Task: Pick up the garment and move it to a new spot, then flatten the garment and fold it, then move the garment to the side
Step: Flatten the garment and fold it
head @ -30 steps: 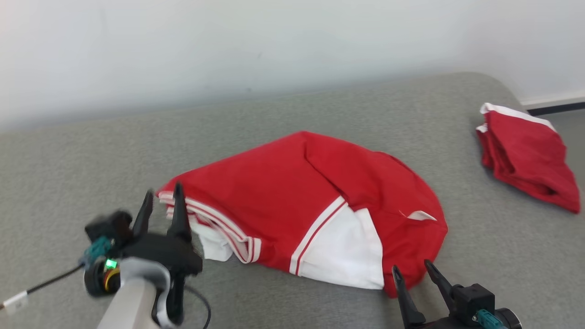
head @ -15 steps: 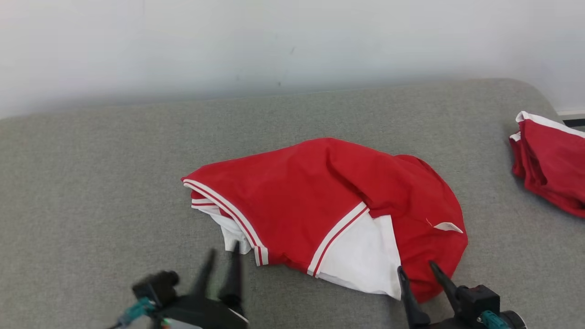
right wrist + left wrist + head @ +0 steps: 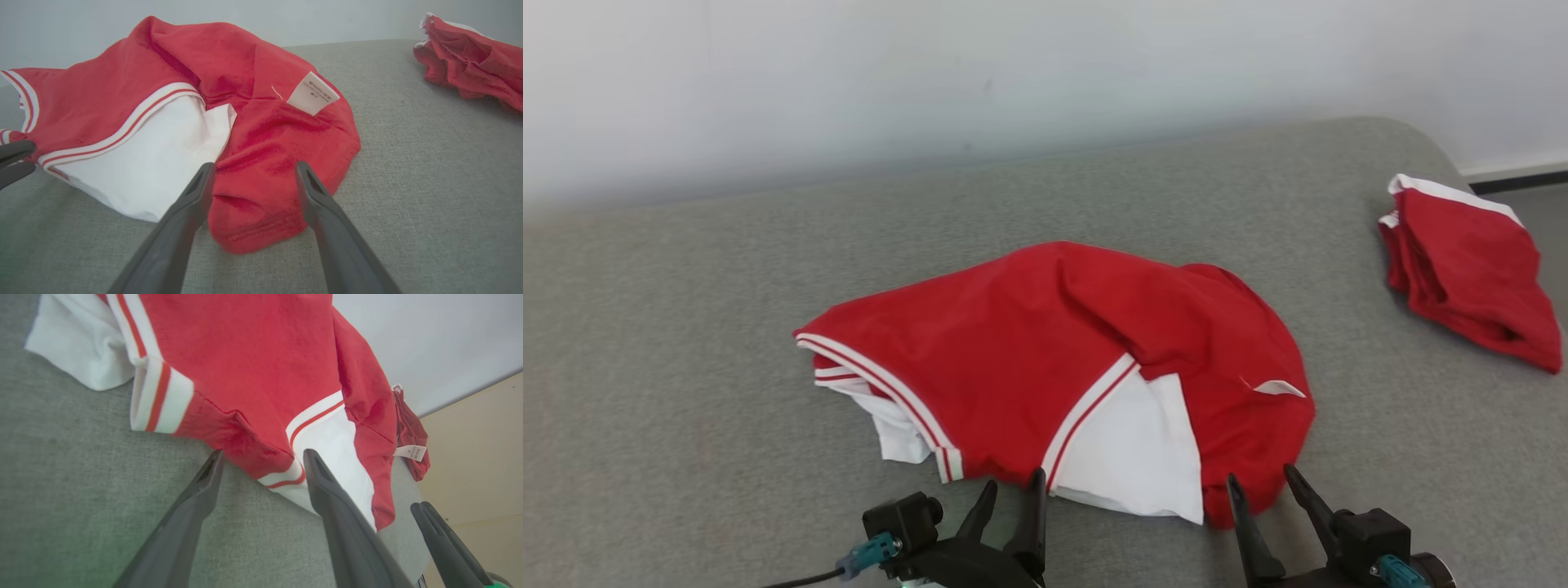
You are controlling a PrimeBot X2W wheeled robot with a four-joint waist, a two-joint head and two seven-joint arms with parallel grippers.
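A: Left wrist view: the left hand (image 3: 262, 452) is released, fingers spread, tips right at the near hem of the garment (image 3: 253, 367), gripping nothing.

B: And the right hand (image 3: 1259, 473)?

A: Released too, and empty. The garment's red bottom corner shows between its fingers; I can't tell if they touch it.

B: Where's the garment lying?

A: In the middle of the grey bench (image 3: 686, 327), crumpled. It's red with white panels and striped trim, and a white label (image 3: 1278, 388) sticks out on its right side.

B: Anything further out?

A: A second red garment (image 3: 1470, 269), bunched at the bench's far right edge, well apart. Behind it all is a pale wall (image 3: 1013, 73).
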